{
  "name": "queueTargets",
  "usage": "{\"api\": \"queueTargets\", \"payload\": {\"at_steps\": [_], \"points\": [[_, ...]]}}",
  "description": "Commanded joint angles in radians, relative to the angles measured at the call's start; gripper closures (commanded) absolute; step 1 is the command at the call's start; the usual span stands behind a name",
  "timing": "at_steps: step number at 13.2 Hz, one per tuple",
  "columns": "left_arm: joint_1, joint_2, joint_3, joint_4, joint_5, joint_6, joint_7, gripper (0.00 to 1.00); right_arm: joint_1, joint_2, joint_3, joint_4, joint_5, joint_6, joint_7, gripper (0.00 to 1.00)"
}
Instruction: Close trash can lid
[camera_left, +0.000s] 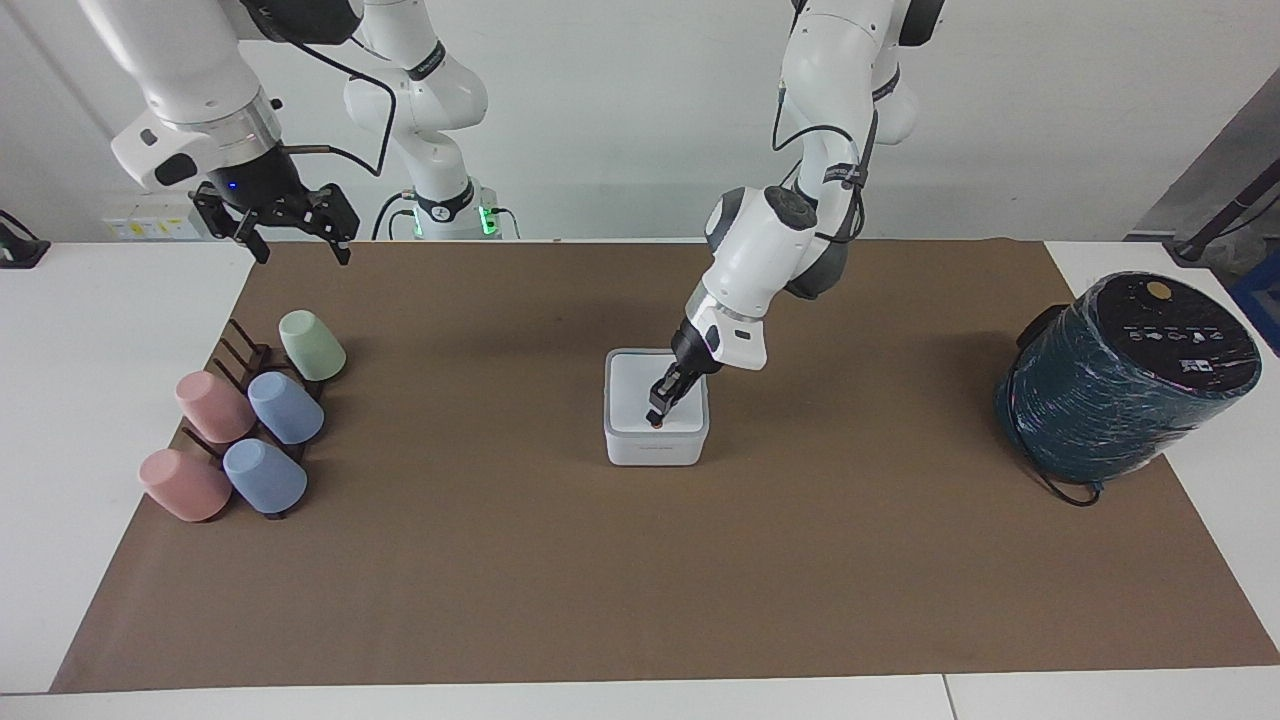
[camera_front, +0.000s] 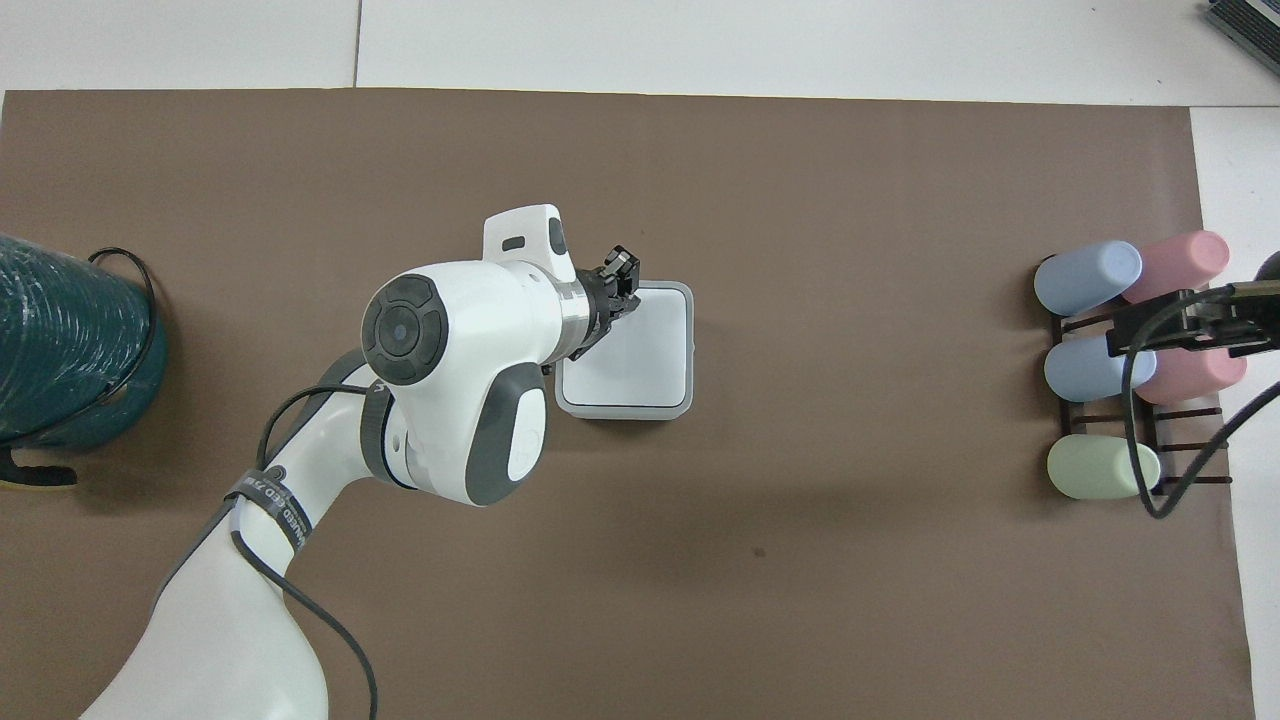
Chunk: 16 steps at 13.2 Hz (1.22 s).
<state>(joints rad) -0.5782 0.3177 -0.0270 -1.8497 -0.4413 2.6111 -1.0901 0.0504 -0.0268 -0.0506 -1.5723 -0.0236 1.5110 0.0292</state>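
1. One step is in hand, the last by the look of it — the left gripper (camera_left: 656, 417) has its fingertips pinched together, holding nothing, and presses their tip down on the lid (camera_left: 645, 392) by the orange dot, at the lid's edge farthest from the robots.
2. That lid lies flat on the trash can (camera_left: 655, 448), no contents showing, so I judge it shut or all but shut.
3. Next move, as I read it: open the left gripper, then a lift up and back clear of the trash can — no sideways drag that might shove the light box.
4. Left arm reaches from its base down over the trash can, wrist tilted, fingers slanting onto the lid.
5. Right gripper (camera_left: 292, 232) waits, jaws apart, over the table edge well apart from the trash can, above the cup rack (camera_left: 240, 352).
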Motion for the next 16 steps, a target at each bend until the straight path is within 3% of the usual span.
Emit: {"api": "queueTargets", "payload": {"at_steps": [1,7,9,11,14,16], "points": [[0.008,0.049,-0.005,0.059,-0.011,0.006,0.006,0.94,-0.001,-0.018,0.001,-0.017,0.005,-0.006,-0.005,0.0],[0.038,-0.015,-0.005,0.102,-0.013,-0.169,0.004,0.81,-0.001,-0.018,0.001,-0.017,0.005,-0.006,-0.005,0.0],[0.078,-0.066,-0.002,0.135,-0.011,-0.312,0.007,0.75,-0.003,-0.018,0.001,-0.017,0.005,-0.006,-0.005,0.0],[0.141,-0.109,-0.005,0.177,0.002,-0.481,0.018,0.63,-0.001,-0.018,0.001,-0.017,0.005,-0.006,-0.005,0.0],[0.236,-0.199,0.004,0.201,0.009,-0.687,0.238,0.59,-0.001,-0.018,0.001,-0.017,0.005,-0.006,-0.005,0.0],[0.3,-0.265,0.005,0.205,0.099,-0.808,0.423,0.59,-0.003,-0.018,0.001,-0.017,0.005,-0.006,-0.005,0.0]]}}
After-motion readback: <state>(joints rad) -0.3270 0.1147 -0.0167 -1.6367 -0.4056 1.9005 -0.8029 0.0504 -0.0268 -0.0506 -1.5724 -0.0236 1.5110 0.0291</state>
